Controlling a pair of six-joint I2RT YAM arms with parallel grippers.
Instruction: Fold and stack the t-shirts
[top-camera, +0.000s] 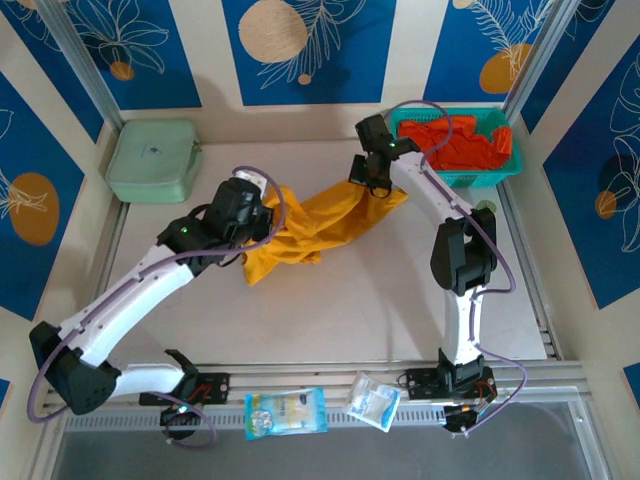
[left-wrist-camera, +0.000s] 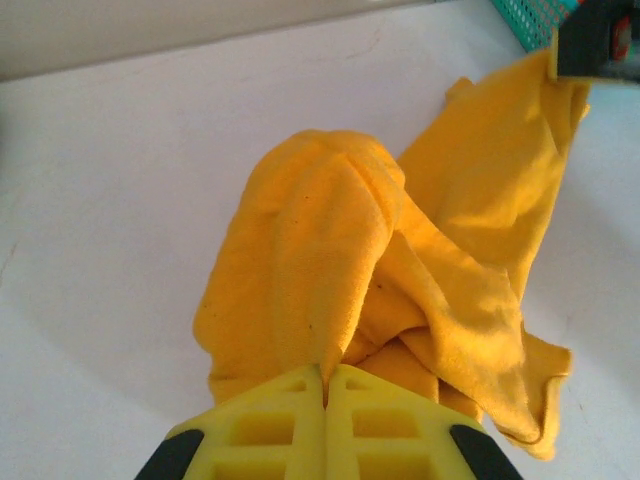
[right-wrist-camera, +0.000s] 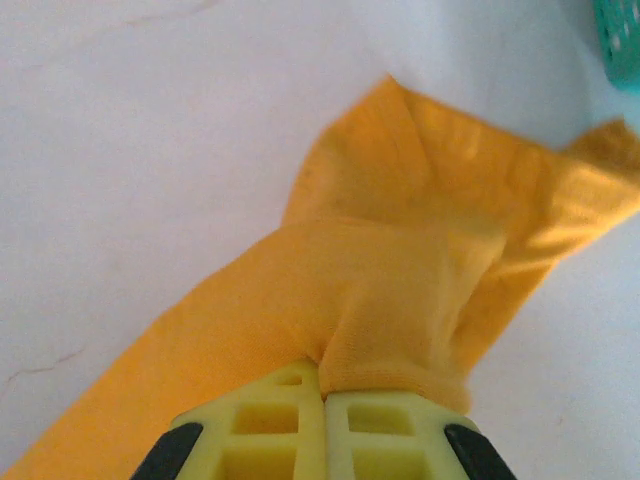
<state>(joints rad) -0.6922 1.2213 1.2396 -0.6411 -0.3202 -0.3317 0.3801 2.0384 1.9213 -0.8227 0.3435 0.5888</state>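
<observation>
A mustard-yellow t-shirt (top-camera: 320, 225) stretches in a crumpled band across the middle of the table. My left gripper (top-camera: 262, 222) is shut on its left end, where the cloth (left-wrist-camera: 320, 290) bunches up between the yellow fingers (left-wrist-camera: 290, 420). My right gripper (top-camera: 368, 182) is shut on the right end, a fold of the t-shirt (right-wrist-camera: 400, 290) pinched between its fingers (right-wrist-camera: 280, 415). Red-orange t-shirts (top-camera: 462, 142) lie heaped in the teal basket (top-camera: 470, 178) at the back right.
A pale green lidded box (top-camera: 152, 160) sits at the back left. Two plastic packets (top-camera: 285, 411) (top-camera: 374, 401) lie on the rail by the arm bases. A corner of the teal basket (left-wrist-camera: 530, 20) (right-wrist-camera: 622, 40) shows in both wrist views.
</observation>
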